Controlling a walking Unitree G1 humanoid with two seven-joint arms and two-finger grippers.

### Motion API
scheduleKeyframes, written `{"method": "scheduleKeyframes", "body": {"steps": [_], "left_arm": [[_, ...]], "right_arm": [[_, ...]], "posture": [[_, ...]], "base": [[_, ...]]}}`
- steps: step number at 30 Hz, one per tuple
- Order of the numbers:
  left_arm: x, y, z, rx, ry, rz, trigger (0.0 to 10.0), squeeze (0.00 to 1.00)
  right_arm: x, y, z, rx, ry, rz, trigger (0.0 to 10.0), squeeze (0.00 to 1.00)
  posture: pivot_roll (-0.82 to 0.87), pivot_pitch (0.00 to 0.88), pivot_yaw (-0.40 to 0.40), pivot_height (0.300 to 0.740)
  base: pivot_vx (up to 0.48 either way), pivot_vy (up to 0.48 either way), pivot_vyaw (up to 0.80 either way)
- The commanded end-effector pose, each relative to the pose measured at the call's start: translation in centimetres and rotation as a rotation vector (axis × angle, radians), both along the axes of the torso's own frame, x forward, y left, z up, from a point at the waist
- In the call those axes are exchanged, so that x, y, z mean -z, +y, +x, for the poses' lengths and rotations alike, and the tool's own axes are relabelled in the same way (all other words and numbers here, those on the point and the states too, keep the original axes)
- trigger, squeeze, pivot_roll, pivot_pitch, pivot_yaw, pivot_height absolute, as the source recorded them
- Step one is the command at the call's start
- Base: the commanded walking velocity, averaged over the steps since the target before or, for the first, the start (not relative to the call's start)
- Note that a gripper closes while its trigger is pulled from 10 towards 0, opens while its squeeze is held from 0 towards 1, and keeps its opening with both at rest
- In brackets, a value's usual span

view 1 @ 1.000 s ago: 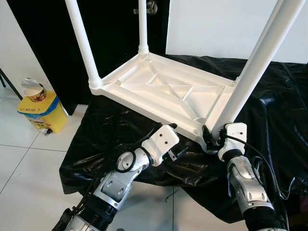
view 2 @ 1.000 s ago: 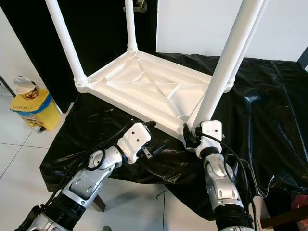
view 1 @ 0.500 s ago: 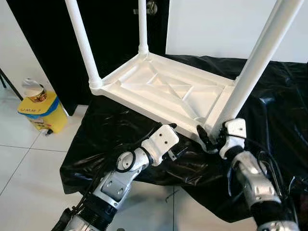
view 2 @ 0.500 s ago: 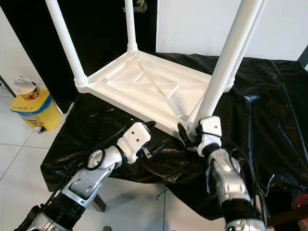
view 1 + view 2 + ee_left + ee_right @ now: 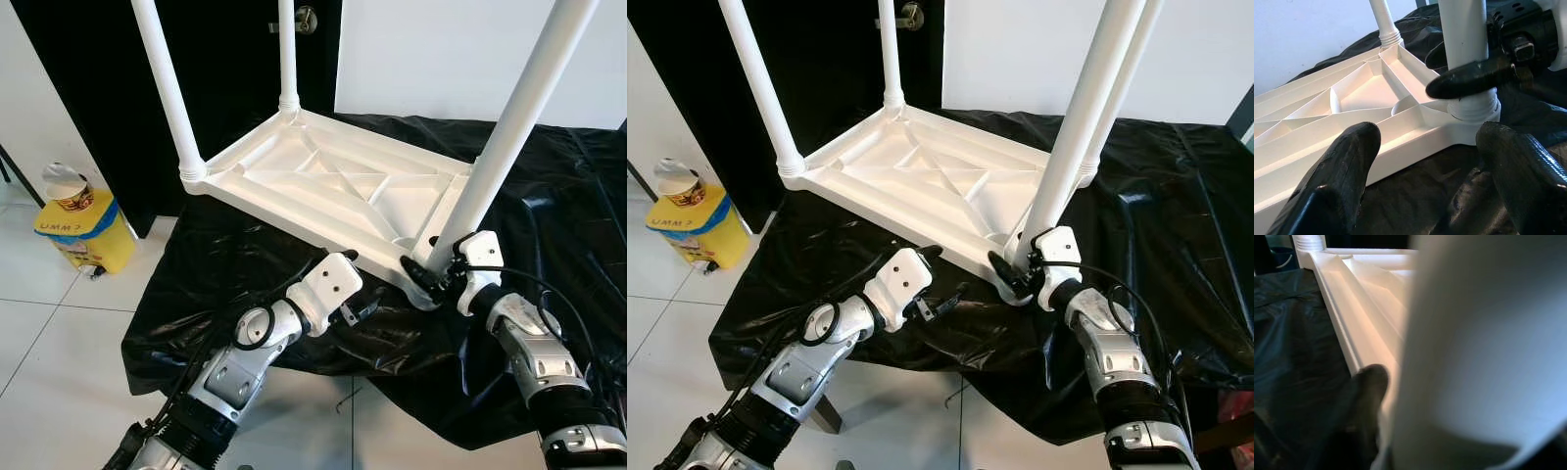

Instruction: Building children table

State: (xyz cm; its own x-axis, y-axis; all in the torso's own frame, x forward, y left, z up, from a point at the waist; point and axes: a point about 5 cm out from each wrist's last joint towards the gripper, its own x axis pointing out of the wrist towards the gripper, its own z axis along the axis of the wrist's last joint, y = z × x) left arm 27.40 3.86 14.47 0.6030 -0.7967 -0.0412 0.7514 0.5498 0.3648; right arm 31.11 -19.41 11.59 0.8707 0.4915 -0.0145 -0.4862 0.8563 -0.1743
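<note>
The left gripper (image 5: 364, 305) hangs open and empty just before the table (image 5: 333, 186), which lies upside down on black sheeting (image 5: 245, 264), legs pointing up, long axis running near-right to far-left. The right gripper (image 5: 1011, 277) is open around the nearest leg (image 5: 505, 127) at its base. Beyond, a yellow bin (image 5: 83, 230) reads "UMM"

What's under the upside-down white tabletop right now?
The white tabletop lies upside down on a black plastic sheet that drapes over the edges. Whatever supports the sheet is covered.
</note>
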Motion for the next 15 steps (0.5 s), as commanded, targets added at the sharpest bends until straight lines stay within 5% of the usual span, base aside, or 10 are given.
{"method": "scheduleKeyframes", "body": {"steps": [1,10,11,13,15], "left_arm": [[0.05,-0.02,0.13,0.032,0.007,0.022,10.0,0.00],[0.12,-0.11,-0.01,0.036,0.011,0.020,10.0,0.00],[0.09,-0.15,0.03,0.039,0.012,0.019,10.0,0.00],[0.09,-0.15,0.03,0.039,0.012,0.019,10.0,0.00],[0.04,-0.24,0.09,0.046,0.012,0.018,10.0,0.00]], "right_arm": [[0.72,0.19,-0.10,-0.015,0.033,-0.029,0.0,0.00],[1.40,-0.53,-0.61,0.023,0.057,0.006,0.0,0.00],[1.50,-0.56,-0.68,0.085,0.055,0.020,10.0,0.00],[1.50,-0.56,-0.68,0.085,0.055,0.020,10.0,0.00],[1.71,-0.57,-0.76,0.208,0.042,0.019,10.0,0.00]], "posture": [[0.02,0.007,-0.045,0.740],[0.01,0.012,-0.038,0.740],[0.00,0.014,-0.032,0.740],[0.00,0.014,-0.032,0.740],[-0.01,0.016,-0.023,0.740]], "base": [[0.000,0.000,0.00],[0.000,0.000,0.00],[0.000,0.000,0.00],[0.000,0.000,0.00],[0.000,0.000,0.00]]}}
